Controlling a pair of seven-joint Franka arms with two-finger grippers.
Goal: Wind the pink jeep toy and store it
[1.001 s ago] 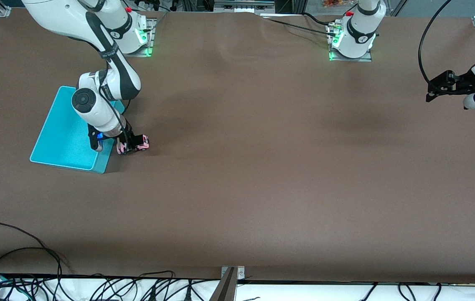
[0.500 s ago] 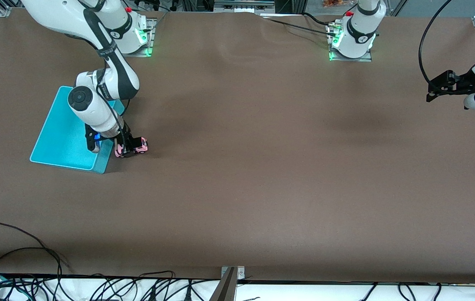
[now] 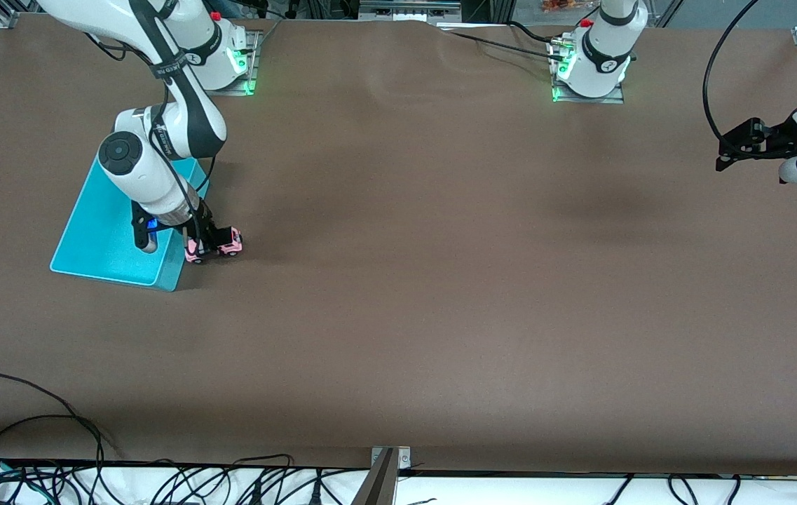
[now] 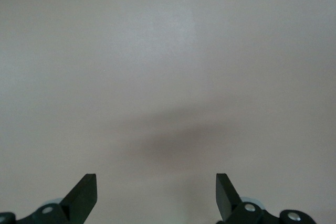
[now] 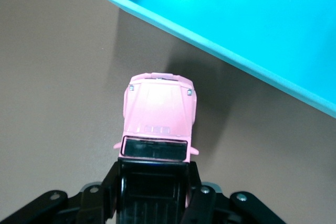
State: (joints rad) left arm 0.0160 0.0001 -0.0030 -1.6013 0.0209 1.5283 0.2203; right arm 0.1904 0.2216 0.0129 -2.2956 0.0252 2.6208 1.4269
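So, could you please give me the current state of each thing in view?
pink jeep toy: upright, gripped at its black rear, beside the bin
turquoise bin: nothing visible inside
right gripper: shut on the jeep
left gripper: open, holding nothing, waiting above the table

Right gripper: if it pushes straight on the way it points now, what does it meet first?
The right gripper, shut on the pink jeep toy, points down at the table. The jeep would probably meet the table top first; a strip of table shows between it and the bin.
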